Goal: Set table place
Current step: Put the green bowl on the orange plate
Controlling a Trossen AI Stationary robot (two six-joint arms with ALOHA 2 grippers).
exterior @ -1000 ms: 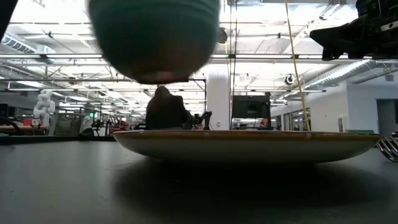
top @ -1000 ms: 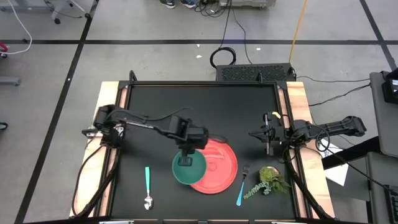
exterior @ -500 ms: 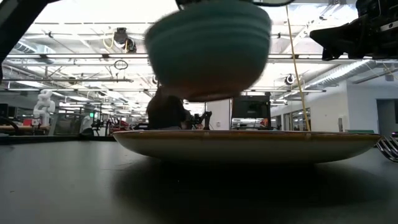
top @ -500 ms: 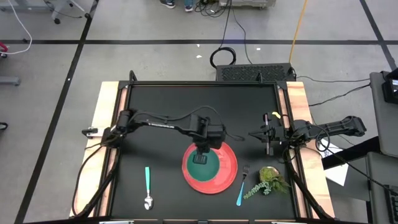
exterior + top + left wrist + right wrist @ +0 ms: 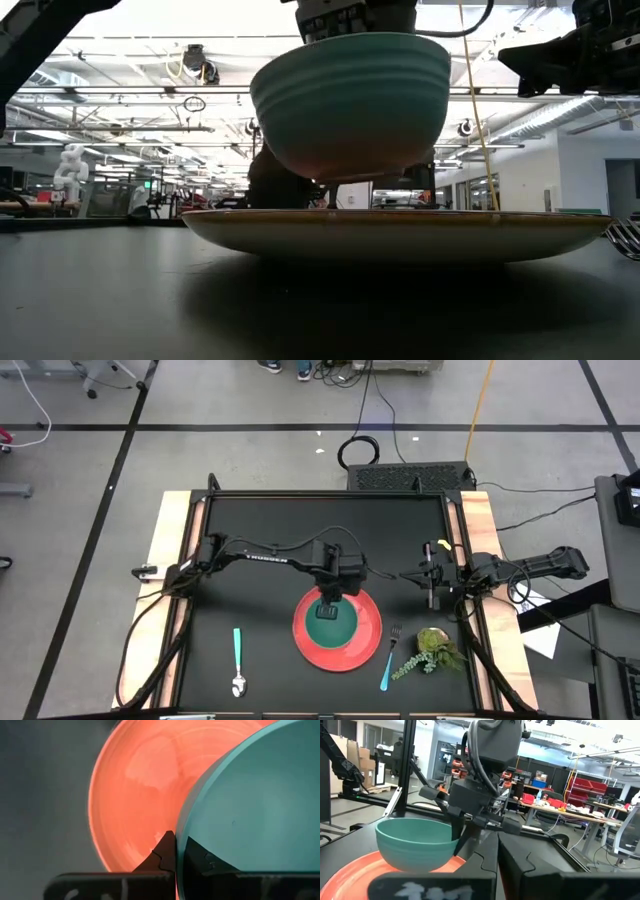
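Observation:
A green bowl (image 5: 328, 623) hangs just above the middle of the round red plate (image 5: 365, 645), which lies flat on the black table (image 5: 260, 550). My left gripper (image 5: 330, 600) is shut on the bowl's far rim. In the low view the bowl's base (image 5: 350, 172) is a little above the plate's rim (image 5: 400, 222). A teal-handled spoon (image 5: 237, 658) lies left of the plate and a teal-handled fork (image 5: 389, 658) right of it. My right gripper (image 5: 425, 582) waits shut at the table's right edge, holding nothing. My left gripper pinches the bowl's rim (image 5: 182, 832) on its far side, one finger (image 5: 165, 854) outside the wall and one finger (image 5: 205, 861) inside the hollow. The fingers come from above, slanting down. The bowl hangs nearly upright below them, clear of the plate.
A leafy green plant sprig (image 5: 435, 650) lies near the right front corner beside the fork. Pale wooden strips (image 5: 170, 550) run along both side edges. The table's far half is bare black surface.
My left gripper has carried the bowl toward the table's right edge and a little down, from over the plate's left rim to over its middle. The bowl has stayed upright and clear of the plate. The gripper has kept shut on it.

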